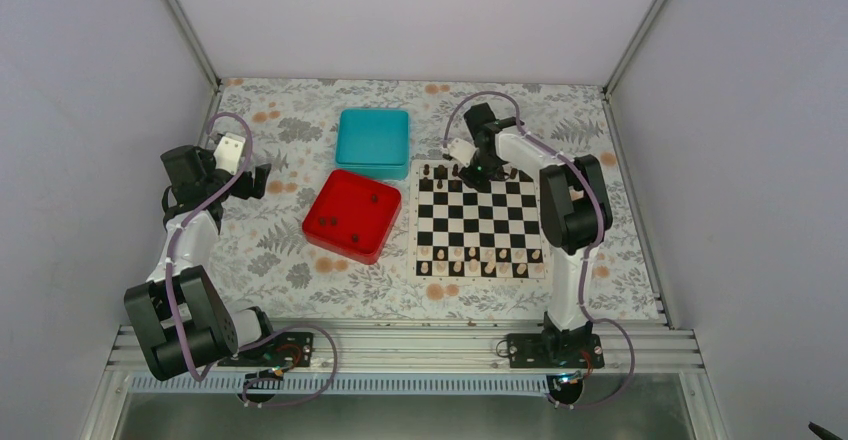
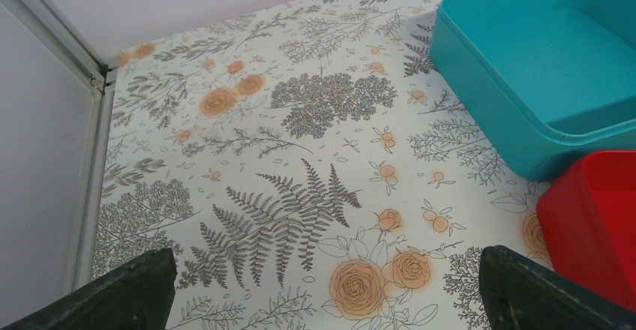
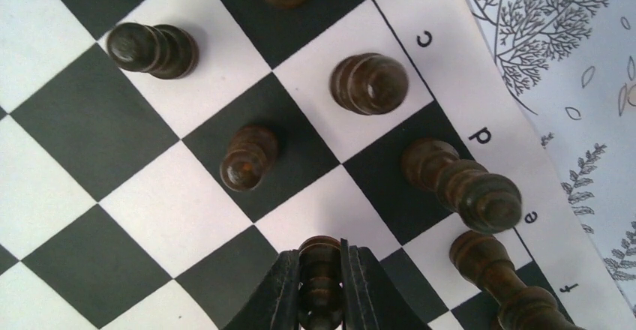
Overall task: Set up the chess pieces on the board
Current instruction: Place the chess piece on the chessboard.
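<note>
The black-and-white board [image 1: 479, 224] lies right of centre. Several dark chess pieces [image 1: 441, 172] stand along its far rows. In the right wrist view my right gripper [image 3: 322, 271] is shut on a dark chess piece [image 3: 321, 253], held just above a white square of the board [image 3: 172, 210]. Other dark pieces stand close by: one [image 3: 248, 157] ahead to the left, one [image 3: 369, 84] near the edge, and two tall ones [image 3: 465, 185] to the right. Four dark pieces [image 1: 352, 237] lie in the red tray [image 1: 340, 248]. My left gripper [image 1: 260, 180] hangs open over the tablecloth, its fingers [image 2: 127, 294] wide apart and empty.
A teal box [image 1: 373, 142] stands behind the red tray; both show in the left wrist view, the teal box [image 2: 540, 67] and the red tray [image 2: 592, 225]. Pale pieces [image 1: 482, 268] line the board's near rows. Metal frame posts and walls close in the table.
</note>
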### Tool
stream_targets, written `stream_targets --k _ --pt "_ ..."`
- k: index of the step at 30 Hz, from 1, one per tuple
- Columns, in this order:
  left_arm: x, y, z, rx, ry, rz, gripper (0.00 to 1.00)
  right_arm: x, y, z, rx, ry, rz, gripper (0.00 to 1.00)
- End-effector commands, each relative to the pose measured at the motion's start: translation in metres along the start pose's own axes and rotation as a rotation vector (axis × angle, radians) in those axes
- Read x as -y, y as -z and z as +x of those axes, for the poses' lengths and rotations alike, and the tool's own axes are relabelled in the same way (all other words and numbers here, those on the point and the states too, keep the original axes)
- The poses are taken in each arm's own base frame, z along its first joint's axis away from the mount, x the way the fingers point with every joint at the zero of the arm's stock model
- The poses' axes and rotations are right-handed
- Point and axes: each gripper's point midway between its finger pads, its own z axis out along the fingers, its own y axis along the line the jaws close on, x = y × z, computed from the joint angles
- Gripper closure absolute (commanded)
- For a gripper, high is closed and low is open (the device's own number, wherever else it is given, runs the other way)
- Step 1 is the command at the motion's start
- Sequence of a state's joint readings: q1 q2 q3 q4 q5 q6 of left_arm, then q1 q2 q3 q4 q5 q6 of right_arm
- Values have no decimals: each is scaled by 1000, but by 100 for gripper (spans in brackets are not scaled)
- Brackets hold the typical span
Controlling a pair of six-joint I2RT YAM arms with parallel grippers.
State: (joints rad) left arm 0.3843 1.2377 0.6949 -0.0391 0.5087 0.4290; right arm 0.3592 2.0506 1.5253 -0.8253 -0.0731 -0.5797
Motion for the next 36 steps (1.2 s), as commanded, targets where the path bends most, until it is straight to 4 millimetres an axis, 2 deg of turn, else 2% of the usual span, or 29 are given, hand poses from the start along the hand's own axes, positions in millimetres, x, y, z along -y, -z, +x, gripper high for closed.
stream_targets --k 1,23,30,36 --pt "2 0 -2 16 0 21 0 11 -4 0 -4 2 19 94" --pt "2 0 -3 16 -1 22 0 11 -12 -1 -5 -1 4 93" --pt "3 0 -2 15 0 25 0 9 -11 -2 -1 -1 -5 85" --pt "3 1 -3 16 -1 28 0 7 -1 -6 16 -2 -15 79"
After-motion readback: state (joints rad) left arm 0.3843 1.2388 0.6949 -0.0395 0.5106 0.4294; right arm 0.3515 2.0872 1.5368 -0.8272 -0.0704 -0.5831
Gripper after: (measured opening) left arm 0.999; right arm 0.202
